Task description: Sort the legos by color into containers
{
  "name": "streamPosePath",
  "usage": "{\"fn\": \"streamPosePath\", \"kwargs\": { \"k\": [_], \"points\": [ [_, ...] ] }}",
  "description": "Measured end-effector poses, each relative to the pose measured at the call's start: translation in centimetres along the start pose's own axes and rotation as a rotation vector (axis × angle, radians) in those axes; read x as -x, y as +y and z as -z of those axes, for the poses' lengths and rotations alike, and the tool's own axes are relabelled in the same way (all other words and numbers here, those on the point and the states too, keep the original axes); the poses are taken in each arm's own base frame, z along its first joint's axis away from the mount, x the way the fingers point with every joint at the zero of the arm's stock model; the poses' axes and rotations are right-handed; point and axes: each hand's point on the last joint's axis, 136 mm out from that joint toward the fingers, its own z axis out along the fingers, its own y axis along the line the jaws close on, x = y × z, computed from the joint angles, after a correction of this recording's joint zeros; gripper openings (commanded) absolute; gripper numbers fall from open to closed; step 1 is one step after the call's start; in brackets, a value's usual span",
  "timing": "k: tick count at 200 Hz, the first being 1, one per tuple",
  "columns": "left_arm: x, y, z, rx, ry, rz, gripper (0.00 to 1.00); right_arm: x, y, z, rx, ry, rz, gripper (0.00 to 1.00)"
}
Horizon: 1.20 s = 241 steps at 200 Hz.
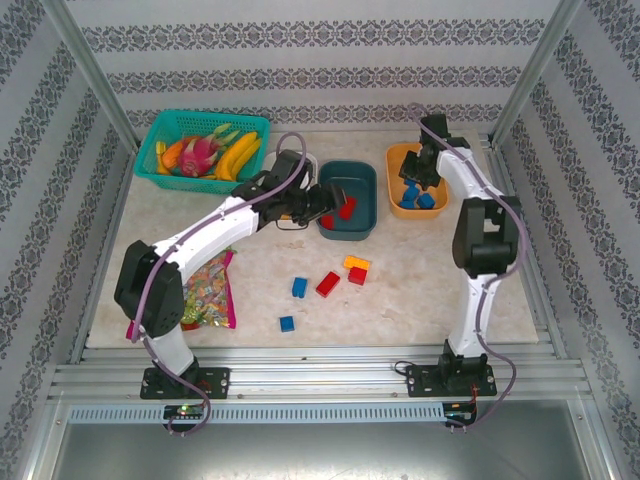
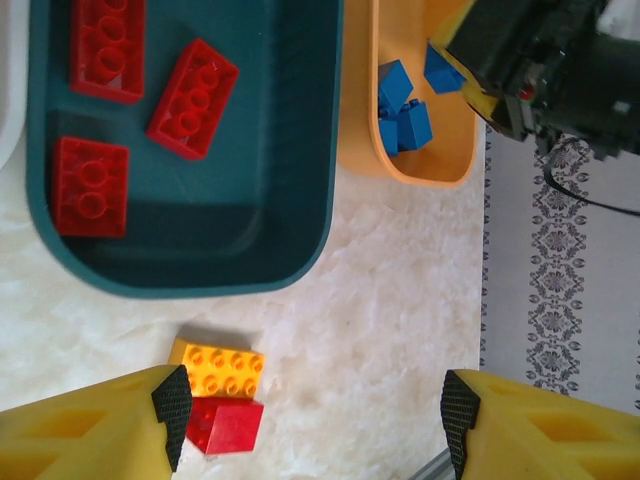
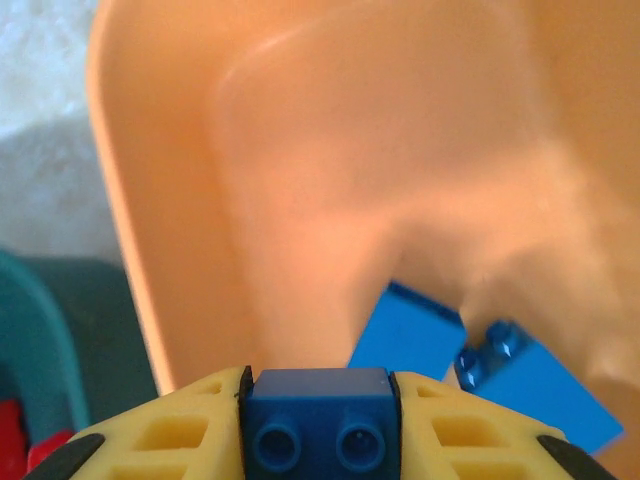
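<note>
My right gripper (image 3: 320,428) is shut on a blue lego (image 3: 320,395) and hangs over the orange container (image 1: 400,158), which holds several blue legos (image 3: 412,335). Over the near part of the dark teal container (image 1: 365,172), my left gripper (image 2: 316,415) stands open with nothing between its fingers. Three red legos (image 2: 193,98) lie in that container. On the table below it a yellow-orange lego (image 2: 218,368) touches a red one (image 2: 225,425). Further forward lie a red lego (image 1: 327,284) and two blue ones (image 1: 299,287) (image 1: 287,324). The white container (image 2: 8,90) is mostly hidden by the left arm.
A teal mesh basket (image 1: 160,130) of toy fruit stands at the back left. A colourful candy bag (image 1: 208,290) lies by the left arm's base. Metal frame posts and patterned walls close in the table on three sides.
</note>
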Motion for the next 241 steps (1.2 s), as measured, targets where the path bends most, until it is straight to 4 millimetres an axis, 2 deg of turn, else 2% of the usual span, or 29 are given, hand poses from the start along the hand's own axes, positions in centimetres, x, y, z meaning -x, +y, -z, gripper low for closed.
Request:
{"fn": "streamPosePath", "kwargs": {
  "k": [45, 96, 128, 150, 164, 175, 200, 221, 233, 241],
  "points": [
    [0.8, -0.4, -1.2, 0.0, 0.0, -0.023, 0.7, 2.5, 0.6, -2.9, 0.02, 0.002, 0.0, 0.34],
    [1.1, -0.7, -1.7, 0.004, 0.003, -0.04, 0.7, 1.6, 0.2, -5.0, 0.015, 0.076, 0.004, 0.46],
    [1.1, -0.5, -1.4, 0.021, 0.01, -0.067, 0.7, 1.0, -0.3, -5.1, 0.015, 0.106, -0.003, 0.56],
    [0.6, 0.6, -1.4, 0.069, 0.028, -0.089, 0.7, 1.4, 0.1, -4.2, 0.024, 0.092, 0.001, 0.57],
    [0.1, 1.2, -1.2, 0.096, 0.041, -0.111, 0.69, 1.8, 0.8, -2.4, 0.037, 0.067, 0.011, 0.57],
    [-0.2, 1.5, -1.0, 0.117, 0.049, -0.136, 0.69, 2.0, 1.6, -0.1, 0.054, 0.035, 0.021, 0.57],
    [-1.9, 1.7, -0.4, 0.147, 0.085, -0.211, 0.68, 1.2, 4.9, 7.7, 0.128, -0.083, 0.071, 0.57],
    [-4.0, 2.0, -0.2, 0.166, 0.13, -0.274, 0.68, -2.0, 7.8, 14.7, 0.227, -0.177, 0.112, 0.57],
    [-5.2, 2.4, -0.3, 0.179, 0.159, -0.3, 0.67, -4.6, 8.9, 17.4, 0.283, -0.204, 0.135, 0.57],
    [-6.0, 2.8, -0.5, 0.189, 0.179, -0.313, 0.67, -6.8, 9.1, 18.5, 0.306, -0.201, 0.146, 0.59]
  ]
}}
